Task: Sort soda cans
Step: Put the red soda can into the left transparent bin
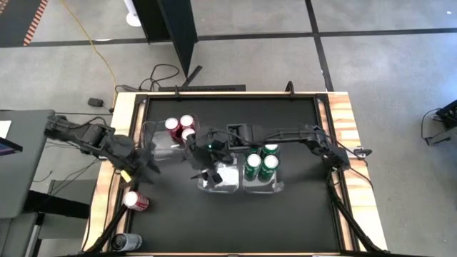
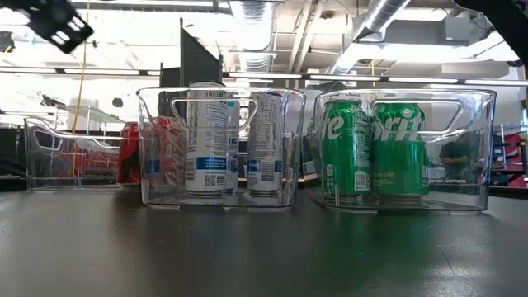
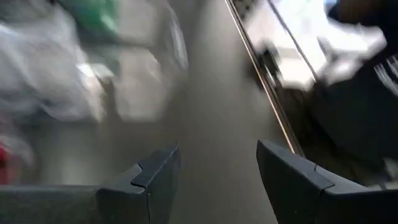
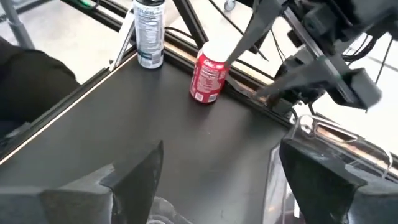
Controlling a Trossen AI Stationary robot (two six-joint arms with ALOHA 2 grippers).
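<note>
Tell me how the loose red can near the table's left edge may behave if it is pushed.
The red can stands upright and is tall and narrow, so it probably tips over. Once lying down, its round body would likely roll.

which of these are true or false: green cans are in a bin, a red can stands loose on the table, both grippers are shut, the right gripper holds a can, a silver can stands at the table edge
1. Green cans sit in a clear bin. True.
2. A red can stands loose on the table. True; it is outside every bin.
3. Both grippers are shut. False; the left gripper and right gripper both show open fingers.
4. The right gripper holds a can. False; nothing is between its fingers.
5. A silver can stands at the table edge. True; it is upright near the wooden rim, apart from the red can.
</note>
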